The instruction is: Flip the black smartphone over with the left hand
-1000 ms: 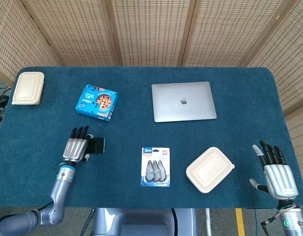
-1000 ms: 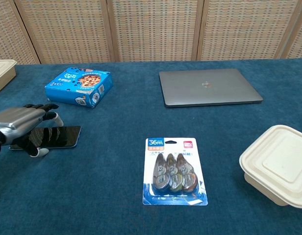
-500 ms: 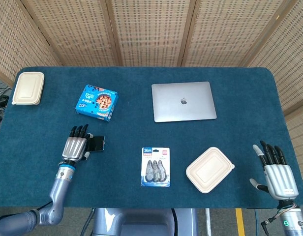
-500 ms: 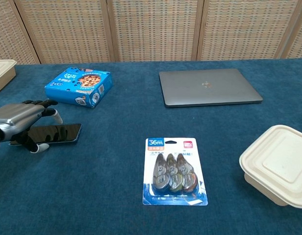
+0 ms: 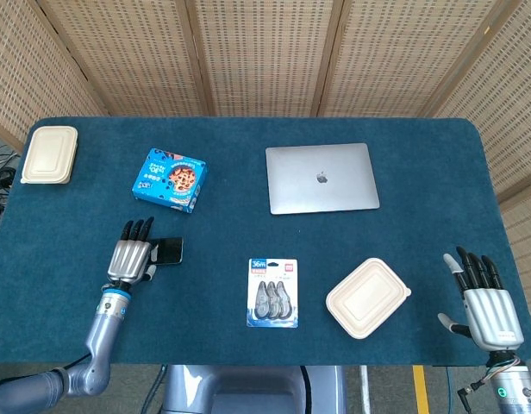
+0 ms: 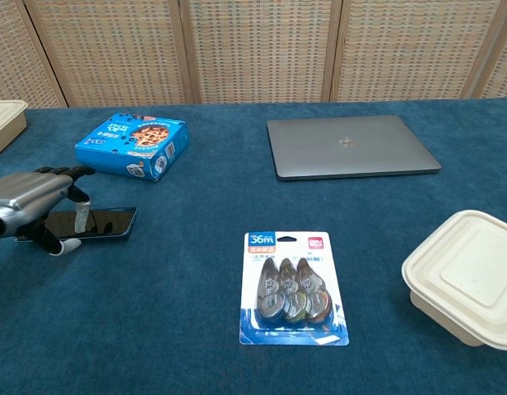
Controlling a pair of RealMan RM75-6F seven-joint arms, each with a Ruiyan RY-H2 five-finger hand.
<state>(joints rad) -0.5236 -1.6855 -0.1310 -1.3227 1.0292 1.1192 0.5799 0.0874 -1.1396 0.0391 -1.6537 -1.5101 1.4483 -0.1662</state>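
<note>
The black smartphone (image 6: 100, 224) is seen slightly tilted on the blue table (image 5: 248, 216) at the left of both frames, its glossy face turned upward and reflecting the fingertips above it in the chest view. The left hand (image 5: 130, 258) is placed over the phone's left end, palm down, with the fingers (image 6: 60, 176) arched over that end and the thumb (image 6: 62, 246) set at the phone's near edge; whether the phone is actually pinched or only touched cannot be told from either view. In the head view the phone (image 5: 168, 250) is seen projecting to the right from under the hand. The right hand (image 5: 483, 302) is shown at the lower right of the head view, held flat with its fingers spread and nothing in it. A blue cookie box (image 5: 170, 179) is found above the left hand, toward the upper left of the frame, and a closed grey laptop (image 5: 321, 178) is set at the upper centre. A blister pack of correction tapes (image 5: 272, 292) is laid at the lower centre, with a beige lidded food container (image 5: 368, 297) just to its right. A second beige container (image 5: 50, 154) is placed at the upper left edge of the table. Woven screens (image 5: 265, 52) are seen behind the table.
</note>
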